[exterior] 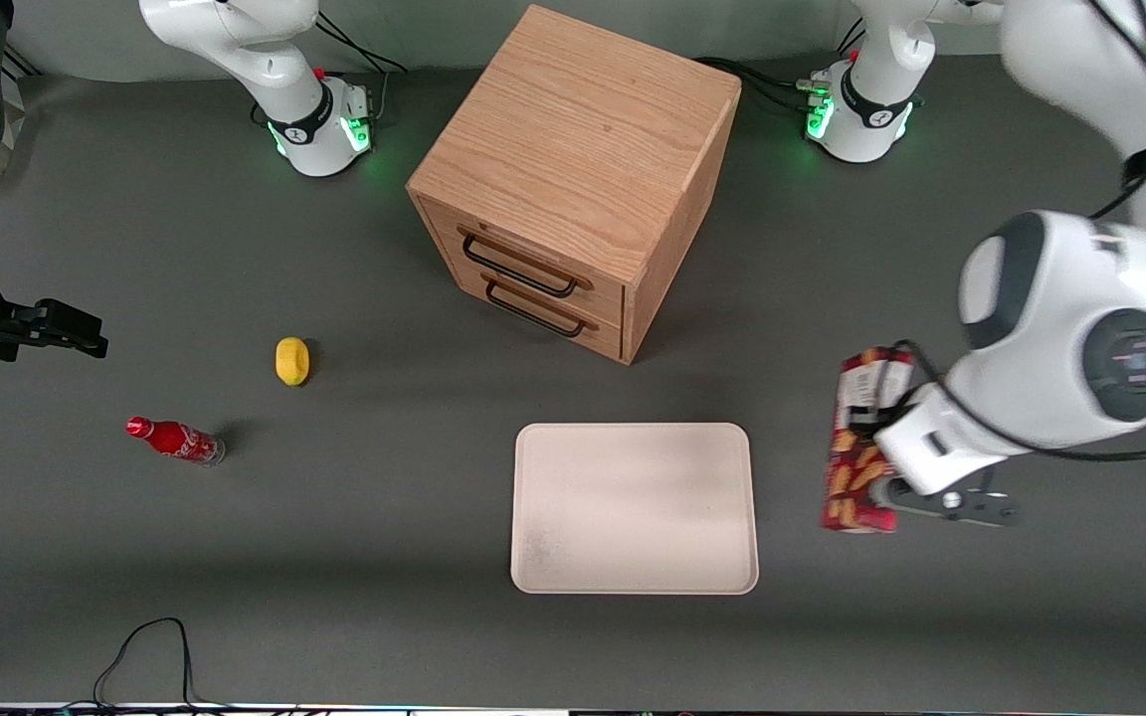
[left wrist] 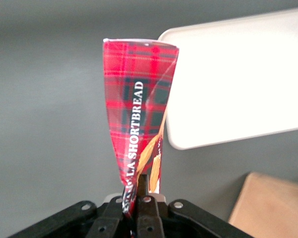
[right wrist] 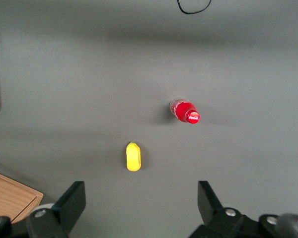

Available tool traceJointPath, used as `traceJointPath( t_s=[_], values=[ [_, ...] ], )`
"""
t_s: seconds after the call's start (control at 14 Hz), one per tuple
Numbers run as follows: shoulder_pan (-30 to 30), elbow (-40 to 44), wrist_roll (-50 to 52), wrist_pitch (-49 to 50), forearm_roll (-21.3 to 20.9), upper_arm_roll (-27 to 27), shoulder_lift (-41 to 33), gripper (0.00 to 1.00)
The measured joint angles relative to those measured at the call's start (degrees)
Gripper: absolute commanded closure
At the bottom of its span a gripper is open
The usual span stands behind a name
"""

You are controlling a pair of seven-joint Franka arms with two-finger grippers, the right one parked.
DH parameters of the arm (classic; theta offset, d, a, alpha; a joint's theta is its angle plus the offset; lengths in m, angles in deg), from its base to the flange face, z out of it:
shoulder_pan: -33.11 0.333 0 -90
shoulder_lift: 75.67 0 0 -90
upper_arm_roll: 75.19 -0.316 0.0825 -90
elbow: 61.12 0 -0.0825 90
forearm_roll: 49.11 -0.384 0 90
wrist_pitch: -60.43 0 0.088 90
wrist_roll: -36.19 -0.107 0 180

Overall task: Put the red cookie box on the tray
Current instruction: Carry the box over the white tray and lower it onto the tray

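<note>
Beside the tray (exterior: 633, 507), toward the working arm's end of the table, the gripper (left wrist: 137, 198) clamps the box (exterior: 857, 447) at one end, its fingers (left wrist: 145, 191) pinched on the carton. From there the box reaches toward the tray's rim, not on it.

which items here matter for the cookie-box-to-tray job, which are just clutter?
Job:
- red cookie box, pinched in the claw, beside the tray toward the working arm's end
- tray

Clutter:
- wooden drawer cabinet
- lemon
- red soda bottle
</note>
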Motion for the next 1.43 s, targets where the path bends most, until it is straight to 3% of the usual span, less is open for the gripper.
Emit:
traceJointPath(
  t_s=[0.43, 0.86, 0.93, 1.0, 1.07, 1.43],
  values=[
    [-4.2, 1.0, 13.3, -12.1, -7.8, 3.7, 11.4, 1.0],
    [-4.4, -0.7, 14.2, -20.9, -8.3, 3.9, 17.9, 1.0],
    [-4.4, -0.8, 14.3, -21.2, -8.3, 3.9, 18.0, 0.68],
    [-4.4, -0.8, 14.3, -21.2, -8.3, 3.9, 18.0, 0.04],
    [-4.4, -0.9, 14.2, -21.3, -8.5, 3.9, 18.0, 0.0],
    [-3.9, -1.6, 11.9, -24.4, -10.4, 3.9, 15.1, 0.0]
  ],
)
